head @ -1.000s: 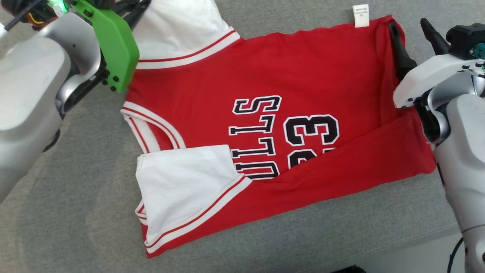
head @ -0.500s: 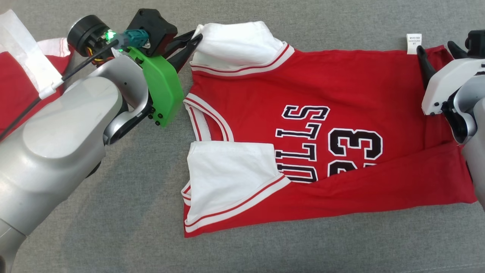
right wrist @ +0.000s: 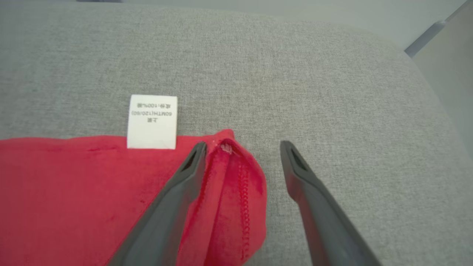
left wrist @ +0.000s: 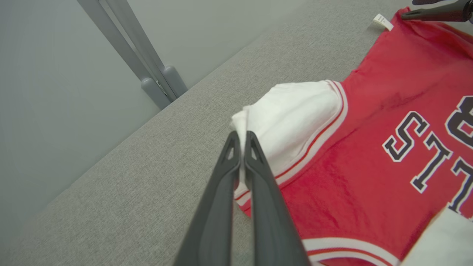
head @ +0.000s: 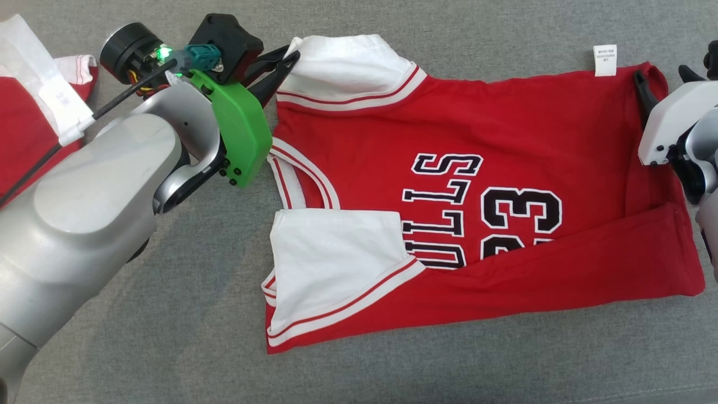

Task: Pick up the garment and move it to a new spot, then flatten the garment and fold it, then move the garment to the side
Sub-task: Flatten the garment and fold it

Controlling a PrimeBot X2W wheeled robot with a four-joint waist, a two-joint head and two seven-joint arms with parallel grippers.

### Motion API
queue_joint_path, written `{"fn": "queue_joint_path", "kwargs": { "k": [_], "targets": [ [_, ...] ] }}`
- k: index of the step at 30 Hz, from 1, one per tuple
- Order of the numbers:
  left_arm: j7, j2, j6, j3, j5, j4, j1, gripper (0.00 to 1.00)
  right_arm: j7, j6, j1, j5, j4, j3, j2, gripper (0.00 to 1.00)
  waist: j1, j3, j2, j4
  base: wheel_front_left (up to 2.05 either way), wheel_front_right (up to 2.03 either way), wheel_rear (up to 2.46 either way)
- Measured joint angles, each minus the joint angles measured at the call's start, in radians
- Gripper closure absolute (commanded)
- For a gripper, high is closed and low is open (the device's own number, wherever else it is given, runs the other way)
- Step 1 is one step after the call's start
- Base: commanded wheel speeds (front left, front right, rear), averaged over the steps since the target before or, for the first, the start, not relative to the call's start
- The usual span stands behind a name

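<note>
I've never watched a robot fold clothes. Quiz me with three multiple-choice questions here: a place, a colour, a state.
1. Where is the white label?
A) at the red jersey's edge, near the right gripper
B) on a sleeve
C) at the neckline

2. What colour is the sleeve that the left gripper pinches?
A) black
B) white
C) grey

3. How is the right gripper?
A) shut on the label
B) shut on the hem
C) open

Answers:
1 A, the label sticks out of the jersey's edge right beside that gripper.
2 B, white cloth sits in its closed grip.
3 C, its jaws stand apart, astride the jersey's corner.
</note>
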Motion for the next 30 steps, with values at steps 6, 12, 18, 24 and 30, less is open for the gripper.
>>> {"fn": "queue_joint_path", "kwargs": {
  "k": [6, 12, 18, 24, 30],
  "targets": [
    [0.004, -0.002, -0.001, -0.003, 0.000, -0.004, -0.009, 1.00, -0.009, 0.000, -0.044, 0.002, 0.036, 0.022, 0.009, 0.00, 0.0000, 0.011, 0.0000, -0.001, 0.00, 0.00, 0.00],
    [0.004, -0.005, -0.001, -0.007, 0.001, -0.004, -0.011, 1.00, -0.007, 0.000, -0.067, 0.022, 0.080, 0.033, 0.013, 0.49, 0.0000, 0.015, 0.0000, 0.005, 0.00, 0.00, 0.00],
    [0.003, -0.007, 0.002, -0.008, 0.001, 0.007, -0.011, 1.00, -0.004, 0.000, -0.086, 0.033, 0.114, 0.044, 0.014, 1.00, 0.0000, 0.013, 0.0000, 0.007, 0.00, 0.00, 0.00],
    [-0.005, 0.005, 0.009, 0.000, -0.001, 0.054, -0.012, 1.00, -0.004, 0.000, -0.104, 0.046, 0.135, 0.047, -0.006, 1.00, 0.0000, 0.010, 0.0000, 0.000, 0.00, 0.00, 0.00],
    [-0.033, 0.002, 0.009, 0.007, -0.008, 0.103, -0.012, 1.00, -0.018, 0.000, -0.124, 0.061, 0.140, 0.052, -0.025, 1.00, 0.0000, 0.010, 0.0000, -0.007, 0.00, 0.00, 0.00]
  ]
}}
